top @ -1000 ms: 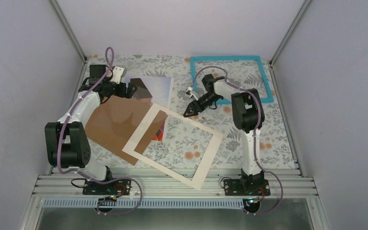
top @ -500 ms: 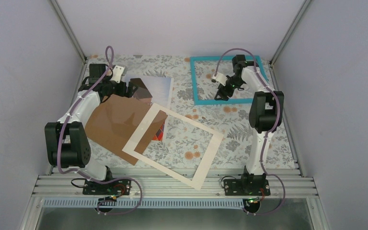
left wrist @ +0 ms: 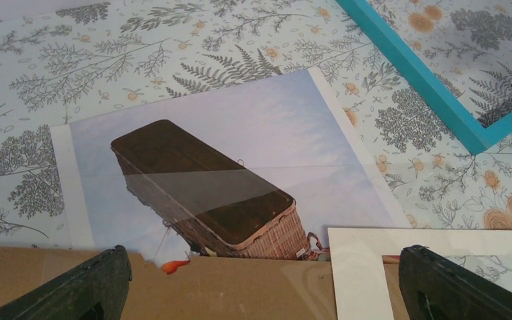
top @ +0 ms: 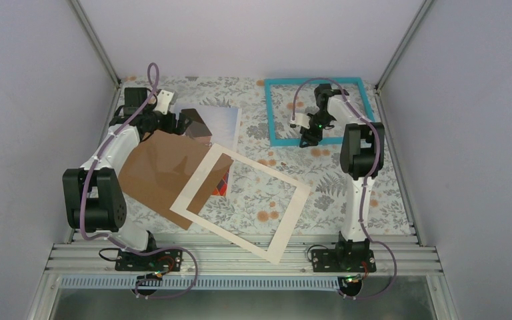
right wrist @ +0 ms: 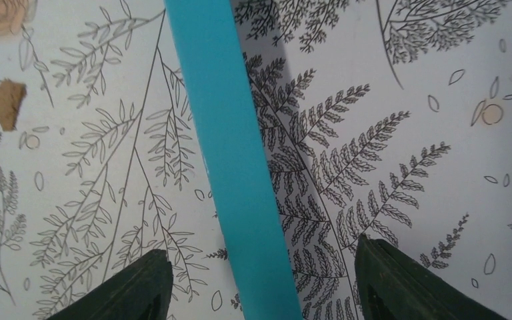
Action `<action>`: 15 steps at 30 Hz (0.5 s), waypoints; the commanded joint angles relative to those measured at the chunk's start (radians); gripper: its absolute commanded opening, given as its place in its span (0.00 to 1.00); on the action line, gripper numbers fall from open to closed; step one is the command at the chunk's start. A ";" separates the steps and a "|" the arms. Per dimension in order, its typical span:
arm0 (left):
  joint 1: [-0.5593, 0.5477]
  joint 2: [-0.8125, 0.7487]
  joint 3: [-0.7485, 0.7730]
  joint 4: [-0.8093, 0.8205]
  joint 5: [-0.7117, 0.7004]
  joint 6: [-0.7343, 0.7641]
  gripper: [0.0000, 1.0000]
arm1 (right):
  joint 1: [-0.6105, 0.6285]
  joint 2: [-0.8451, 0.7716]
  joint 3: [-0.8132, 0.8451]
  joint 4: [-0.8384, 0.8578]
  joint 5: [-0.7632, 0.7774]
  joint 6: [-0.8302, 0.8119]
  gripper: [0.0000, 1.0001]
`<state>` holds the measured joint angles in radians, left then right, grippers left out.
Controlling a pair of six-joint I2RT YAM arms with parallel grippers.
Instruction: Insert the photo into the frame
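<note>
A table (top: 347,193) covered in a pale floral cloth is seen from above, with two robot arms mounted at its near edge. A large turquoise frame (top: 268,113) lies flat at the far right. A cream mat border (top: 288,223) lies at an angle in the near middle. Its far-left corner overlaps a brown backing board (top: 160,170) on the left.

The photo (top: 220,120), a hot-air balloon on pale blue sky, lies flat at the far left. It is close to the frame but does not touch it. The board and the mat cover its near end, so only the basket, sky and a red checked bit of the balloon show.

The left gripper (left wrist: 263,273) hangs above the edge where the board overlaps the photo. Its jaws are spread wide and hold nothing.

The right gripper (right wrist: 263,267) is over the frame's near rim. Its fingers stand apart on either side of the turquoise strip, with cloth showing between each finger and the rim, so it grips nothing.
</note>
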<state>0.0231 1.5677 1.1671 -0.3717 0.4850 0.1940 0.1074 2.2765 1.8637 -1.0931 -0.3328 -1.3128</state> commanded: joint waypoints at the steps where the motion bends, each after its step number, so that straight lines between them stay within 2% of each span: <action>1: -0.005 0.018 0.035 0.040 0.032 -0.001 1.00 | 0.019 0.041 0.009 -0.005 0.026 -0.084 0.61; 9: -0.005 0.011 0.050 0.043 0.016 0.003 1.00 | 0.043 0.037 -0.079 0.055 0.063 -0.103 0.45; 11: -0.005 0.009 0.054 0.044 0.012 0.003 1.00 | 0.054 0.024 -0.112 0.071 0.070 -0.103 0.35; 12: -0.005 0.006 0.056 0.044 0.010 0.003 1.00 | 0.056 0.017 -0.119 0.074 0.066 -0.097 0.26; 15: -0.005 -0.006 0.060 0.060 -0.012 0.004 1.00 | 0.060 -0.007 -0.079 0.053 0.011 -0.055 0.11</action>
<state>0.0231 1.5829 1.1954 -0.3508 0.4885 0.1940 0.1436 2.2745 1.7935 -1.0054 -0.2943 -1.4059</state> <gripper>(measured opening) 0.998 0.187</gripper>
